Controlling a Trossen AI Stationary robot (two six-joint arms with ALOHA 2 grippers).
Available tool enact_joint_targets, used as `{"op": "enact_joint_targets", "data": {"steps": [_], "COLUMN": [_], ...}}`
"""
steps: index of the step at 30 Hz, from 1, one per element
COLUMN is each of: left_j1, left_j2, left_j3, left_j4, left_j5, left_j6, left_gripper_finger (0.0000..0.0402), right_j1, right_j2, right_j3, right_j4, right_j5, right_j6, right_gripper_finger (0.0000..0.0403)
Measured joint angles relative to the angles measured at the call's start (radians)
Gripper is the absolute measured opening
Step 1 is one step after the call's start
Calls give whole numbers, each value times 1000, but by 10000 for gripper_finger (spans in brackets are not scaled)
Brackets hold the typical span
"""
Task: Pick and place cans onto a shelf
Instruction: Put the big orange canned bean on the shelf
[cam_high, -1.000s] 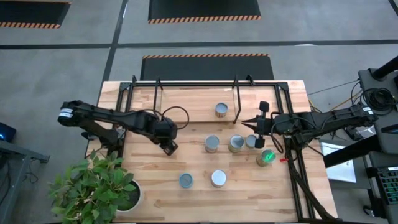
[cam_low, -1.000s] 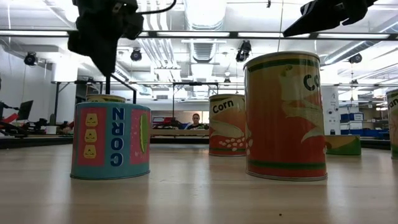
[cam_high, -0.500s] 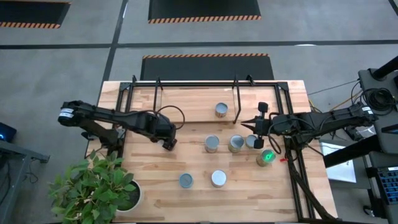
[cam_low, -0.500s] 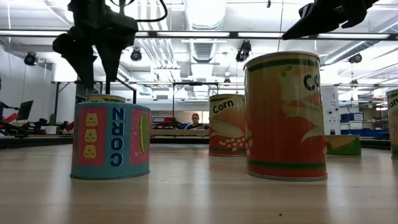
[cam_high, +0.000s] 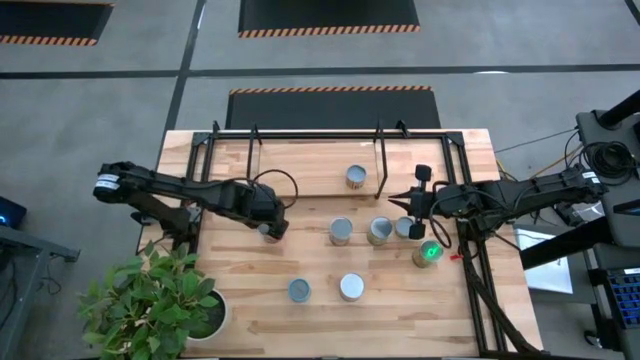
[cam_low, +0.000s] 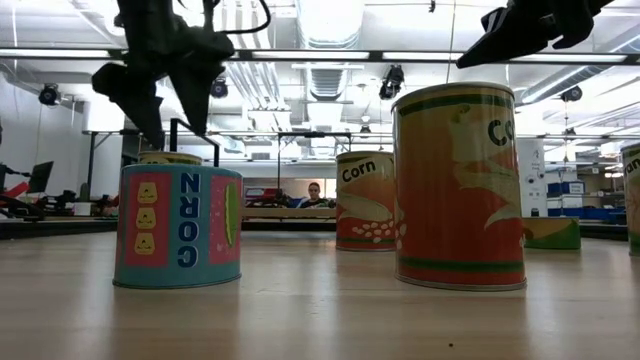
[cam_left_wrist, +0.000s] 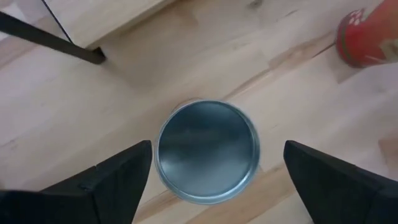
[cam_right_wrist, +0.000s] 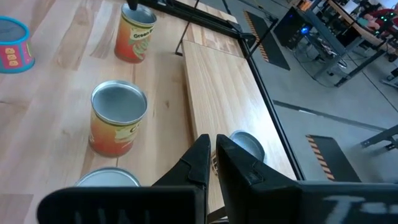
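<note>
My left gripper (cam_left_wrist: 217, 147) stands open, pointing down over a can with a silvery top (cam_left_wrist: 206, 151), one finger on either side of it and clear of it. In the low view this gripper (cam_low: 175, 138) hangs just above that can's tan rim (cam_low: 170, 157). In the high view the gripper (cam_high: 268, 229) hides part of the can. My right gripper (cam_high: 400, 198) is shut and hovers over the table's right part, holding nothing. Below it stand three cans (cam_high: 379, 230) in a row. The shelf (cam_high: 320, 134) of black rods runs along the far edge, with a can (cam_high: 356, 177) by it.
A green-topped can (cam_high: 430, 252) stands near the right edge, and two more cans (cam_high: 299, 290) (cam_high: 351, 287) near the front. A potted plant (cam_high: 150, 300) fills the near left corner. A red tin (cam_left_wrist: 367, 37) shows beyond the left gripper. The shelf's board (cam_right_wrist: 217, 81) lies ahead of my right gripper.
My left gripper has opened from shut to wide, rolled about its own axis and sunk a little toward the can beneath it. The cans have not moved.
</note>
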Motion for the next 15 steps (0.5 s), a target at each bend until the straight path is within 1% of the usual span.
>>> {"op": "enact_joint_targets", "data": {"steps": [4, 10, 15], "left_j1": [-3, -3, -17], "left_j2": [0, 0, 0], "left_j3": [-31, -32, -35], "left_j4": [2, 28, 34], "left_j5": [0, -2, -35], "left_j6": [-27, -31, -40], "left_gripper_finger": [347, 347, 347], "right_j1": [0, 0, 0], "right_j2": [0, 0, 0], "right_j3": [0, 0, 0], "right_j4": [0, 0, 0], "right_j5": [0, 0, 0], "right_j6": [5, 2, 0], "right_gripper_finger": [18, 18, 18]}}
